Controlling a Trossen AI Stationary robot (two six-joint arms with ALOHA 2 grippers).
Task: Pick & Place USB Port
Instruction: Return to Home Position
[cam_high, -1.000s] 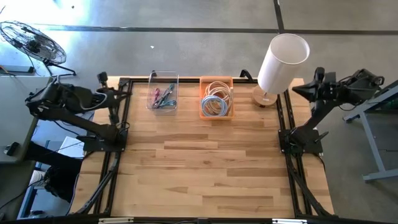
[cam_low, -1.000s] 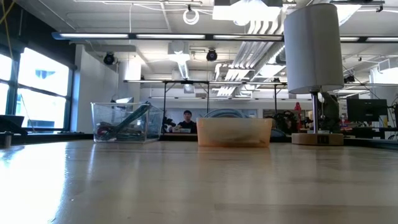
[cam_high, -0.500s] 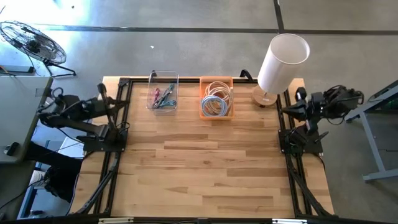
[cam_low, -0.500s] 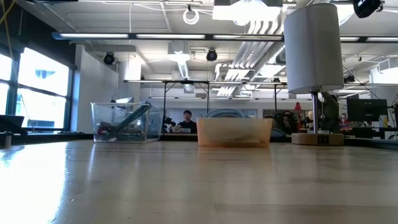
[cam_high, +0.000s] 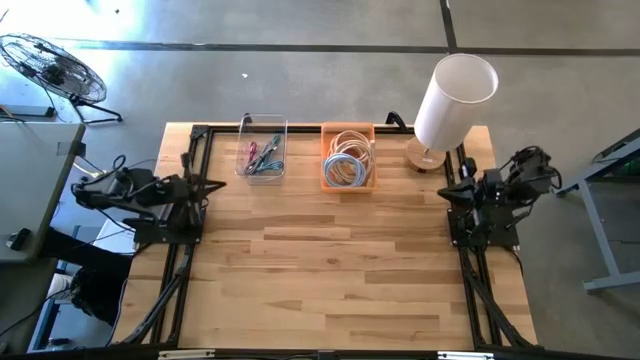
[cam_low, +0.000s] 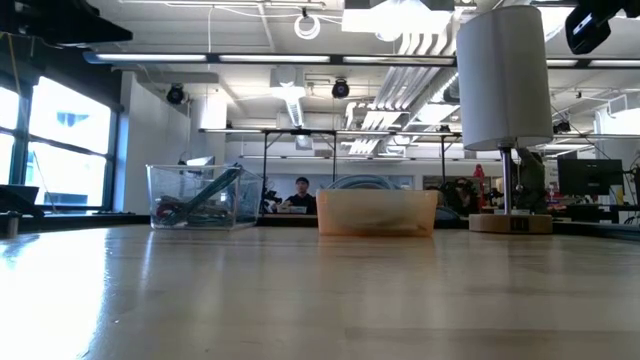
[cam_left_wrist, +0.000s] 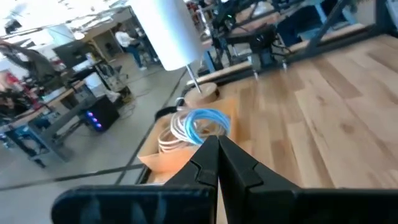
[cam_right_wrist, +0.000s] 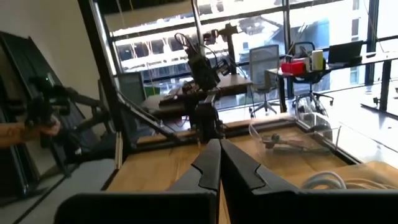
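Observation:
A clear bin (cam_high: 262, 150) near the table's far edge holds small pink, teal and dark cable pieces; I cannot single out a USB part among them. It also shows in the low view (cam_low: 195, 195) and the right wrist view (cam_right_wrist: 292, 140). To its right, an orange bin (cam_high: 348, 157) holds coiled white and blue cables (cam_left_wrist: 196, 124). My left gripper (cam_high: 208, 184) hovers shut over the table's left rail, pointing right, fingertips together (cam_left_wrist: 217, 142). My right gripper (cam_high: 444, 190) hovers shut over the right rail, pointing left, fingertips together (cam_right_wrist: 219, 144).
A white lamp (cam_high: 455, 95) stands on its round wooden base at the far right corner, right of the orange bin, and rises tall in the low view (cam_low: 505, 80). Black rails (cam_high: 190, 230) run along both sides. The bare wooden tabletop (cam_high: 330, 260) stretches between the arms.
Both arms have moved lower. My left gripper has moved right and toward the near edge, still over the left rail. My right gripper has moved left and toward the near edge, reaching the right rail. The bins and lamp have stayed put.

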